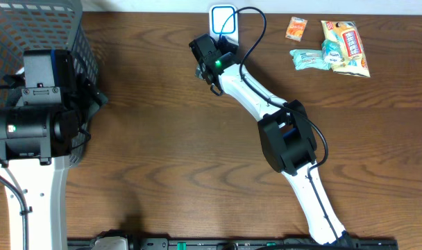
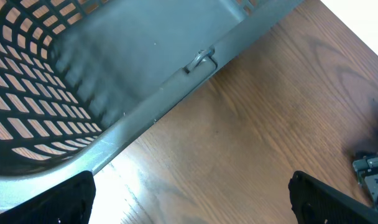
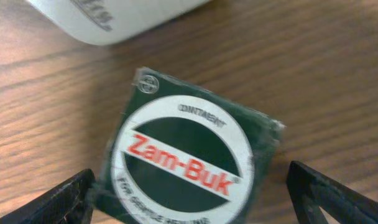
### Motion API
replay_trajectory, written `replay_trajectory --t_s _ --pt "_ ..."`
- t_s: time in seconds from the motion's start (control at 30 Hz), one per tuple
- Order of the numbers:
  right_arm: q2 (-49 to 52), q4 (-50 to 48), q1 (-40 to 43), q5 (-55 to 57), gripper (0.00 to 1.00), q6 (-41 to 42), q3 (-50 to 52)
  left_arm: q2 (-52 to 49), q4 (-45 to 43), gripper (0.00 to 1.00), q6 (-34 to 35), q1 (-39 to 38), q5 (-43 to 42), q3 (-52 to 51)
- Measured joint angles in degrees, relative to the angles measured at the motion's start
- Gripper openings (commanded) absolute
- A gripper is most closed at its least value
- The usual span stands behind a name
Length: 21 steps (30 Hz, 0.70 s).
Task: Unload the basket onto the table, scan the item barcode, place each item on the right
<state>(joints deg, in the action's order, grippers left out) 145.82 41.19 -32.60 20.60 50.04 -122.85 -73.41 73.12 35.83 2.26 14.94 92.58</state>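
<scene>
Green tin straight under my right gripper
Its fingers stand wide apart, empty, with the tin flat between them, just short of the white scanner; my left gripper, also spread, sits far off by the basket.

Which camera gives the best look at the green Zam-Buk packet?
The right wrist view: the Zam-Buk packet fills the frame, label readable. Overhead, the right arm hides it. The left wrist view shows only the basket and tabletop.
</scene>
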Motion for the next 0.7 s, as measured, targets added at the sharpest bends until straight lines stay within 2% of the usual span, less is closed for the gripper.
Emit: replay_trajectory --t_s 0.13,0.3,0.37,0.53,0.6,0.7 --pt "-0.1 4.7 0.0 1.8 0.77 0.6 -0.2 0.0 0.0 0.98 0.0 0.0 0.0 0.0" --pt "-1.4 12.7 0.4 2.0 0.72 0.6 -0.2 0.0 0.0 0.98 0.0 0.0 0.0 0.0" --pt "-2.0 16.3 0.7 1.7 0.65 -0.9 -0.2 0.0 0.0 0.98 0.0 0.0 0.0 0.0" --pt "-4.8 25.5 2.2 1.5 0.57 -6.6 -0.1 0.0 0.0 0.97 0.0 0.0 0.0 0.0" --pt "-6.6 28.5 3.1 1.5 0.57 -7.9 -0.1 0.0 0.0 0.98 0.0 0.0 0.0 0.0" --pt "-9.4 28.9 4.8 0.9 0.62 -8.9 -0.1 0.0 0.0 0.97 0.0 0.0 0.0 0.0"
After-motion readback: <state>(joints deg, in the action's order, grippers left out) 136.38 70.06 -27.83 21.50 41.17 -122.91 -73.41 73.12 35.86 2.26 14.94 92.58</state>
